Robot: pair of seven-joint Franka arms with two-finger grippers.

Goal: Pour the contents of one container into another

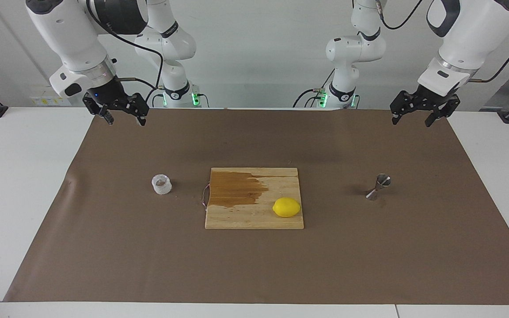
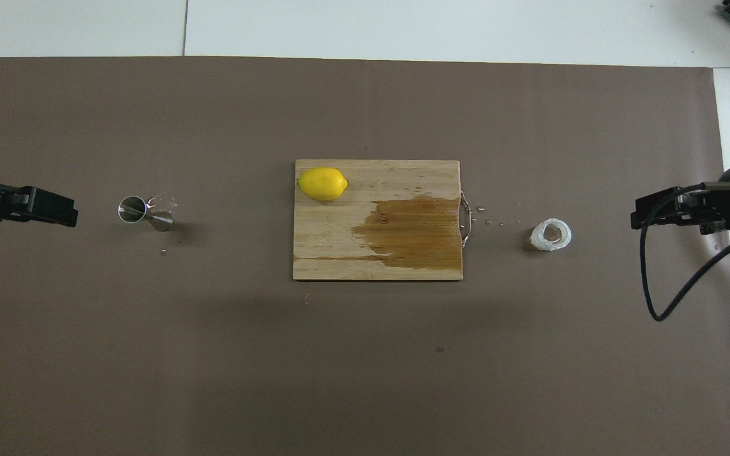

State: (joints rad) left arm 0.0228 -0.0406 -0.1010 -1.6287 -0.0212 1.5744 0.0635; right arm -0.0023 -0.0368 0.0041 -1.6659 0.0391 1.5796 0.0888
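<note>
The right claw [image 1: 119,115] hangs in the air over the brown mat [image 1: 254,265], at the right arm's end of the worktop [image 1: 24,198], with its fingers spread wide and nothing between them. The left claw [image 1: 422,114] hangs the same way over the mat at the left arm's end, also wide and empty. Both arms seem to wait.

The plastic cup [image 1: 161,184] stands upright on the mat, beside the cutting board [image 1: 254,218] toward the right arm's end, well below the right claw. It looks thin, light and soft, so a hard squeeze could bend the wall. I think the claw should take it by the side wall, about the middle, with gentle force.

The steel jigger [image 1: 378,187] stands on the mat toward the left arm's end, apart from the board. It is stiff and smooth, probably slippery, and its foot is small, so it may tip easily. The narrow waist seems the best place to hold it.

A lemon [image 1: 286,207] lies on the board, near a wet dark patch.
</note>
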